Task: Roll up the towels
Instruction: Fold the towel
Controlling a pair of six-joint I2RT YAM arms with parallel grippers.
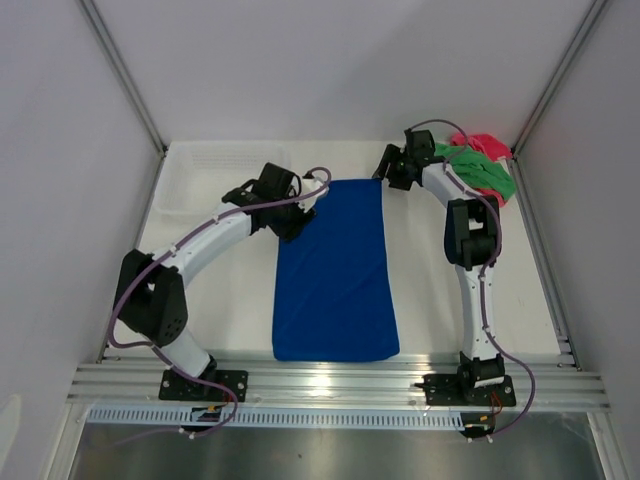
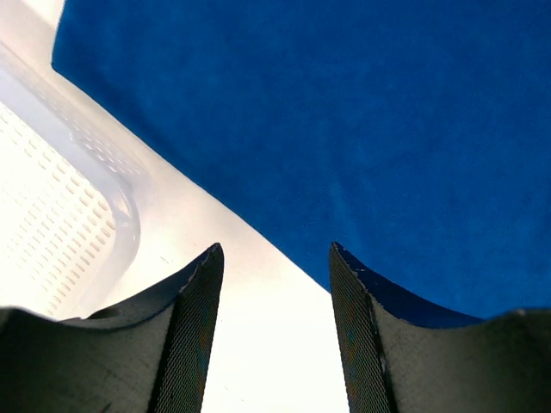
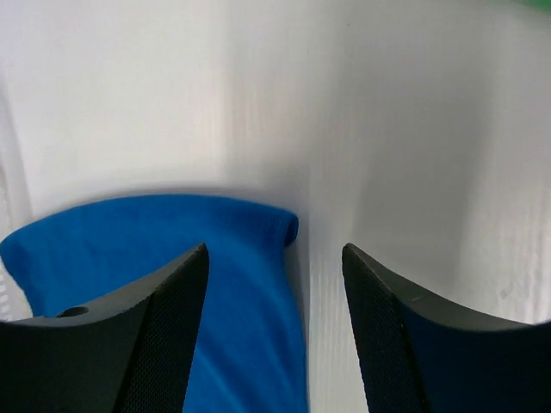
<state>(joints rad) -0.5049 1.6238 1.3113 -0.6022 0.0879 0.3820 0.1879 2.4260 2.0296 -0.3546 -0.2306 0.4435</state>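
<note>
— Jaws on the left gripper (image 2: 275,249) and the right gripper (image 3: 275,249): how did they stand?
— Both stood apart, holding nothing.
— And the blue towel (image 1: 335,270)?
— It lay flat and smooth, running lengthwise from the near table (image 1: 240,300) edge. Its far left edge sat just beside the left jaws, and its slightly curled far right corner lay before the right jaws.
— Farther back?
— The green towel (image 1: 490,175) and pink towel (image 1: 485,143) lay bunched together in the far right corner.
</note>
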